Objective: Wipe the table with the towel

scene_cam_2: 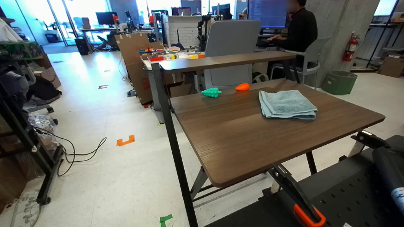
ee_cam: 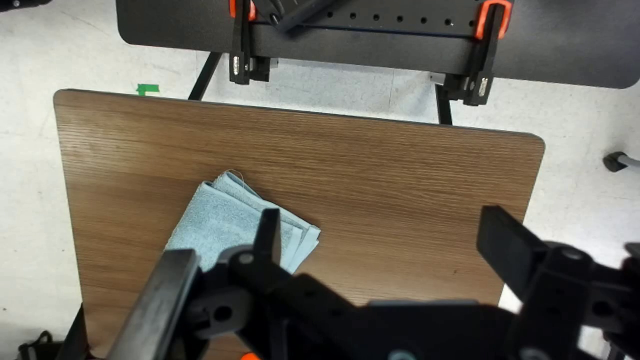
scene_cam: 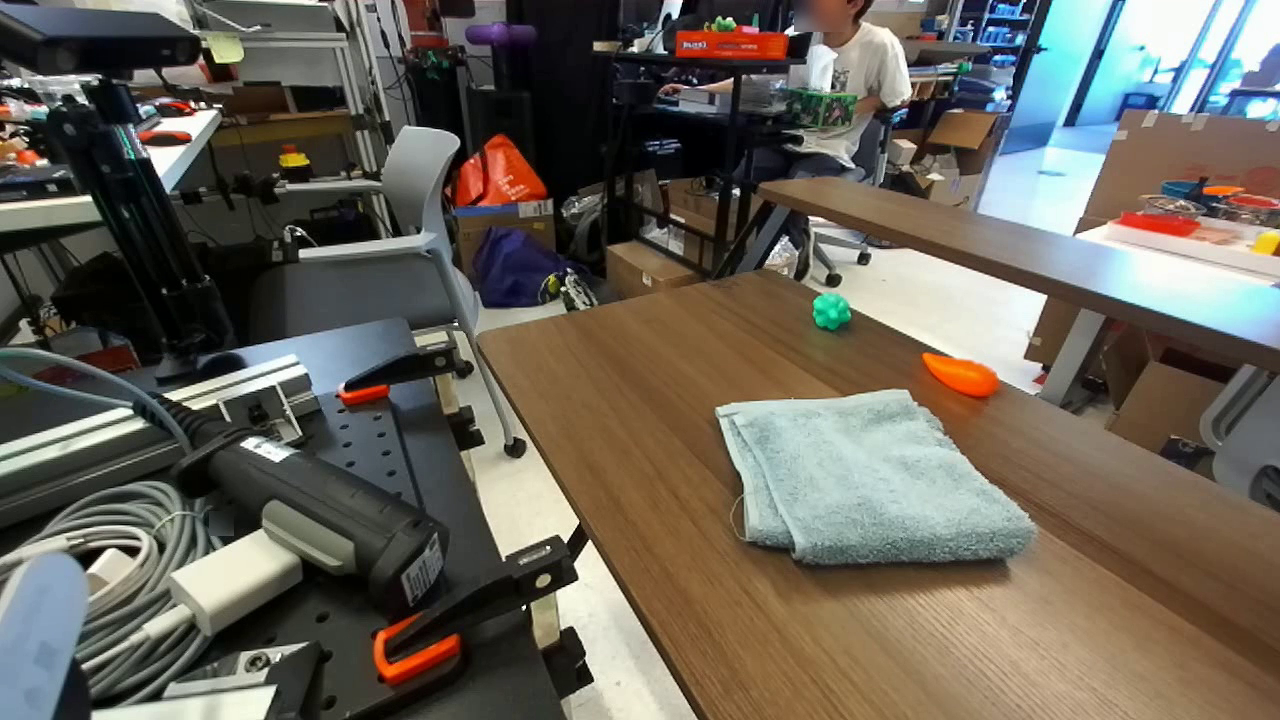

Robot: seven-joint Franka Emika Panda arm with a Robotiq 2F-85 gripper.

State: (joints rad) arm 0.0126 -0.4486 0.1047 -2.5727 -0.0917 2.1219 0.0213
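The table (scene_cam: 620, 420) has a dark brown wood-grain top and shows in both exterior views (scene_cam_2: 227, 138) and in the wrist view (ee_cam: 375, 170). The towel (scene_cam: 870, 480), pale blue-grey and folded roughly square, lies flat on it, also in an exterior view (scene_cam_2: 288, 104). In the wrist view the towel (ee_cam: 215, 225) is at the left, partly hidden behind the left finger. My gripper (ee_cam: 381, 220) is wide open and empty above the table, with bare wood between its fingers. The towel lies mostly to the left of the jaws. The gripper does not show in the exterior views.
An orange object (scene_cam: 962, 375) and a green bumpy object (scene_cam_2: 211, 92) lie on the table near its far edge. A raised brown board (scene_cam: 1000, 245) runs along that edge. A black workbench (ee_cam: 370, 55) with orange-tipped clamps stands across a gap from the near edge.
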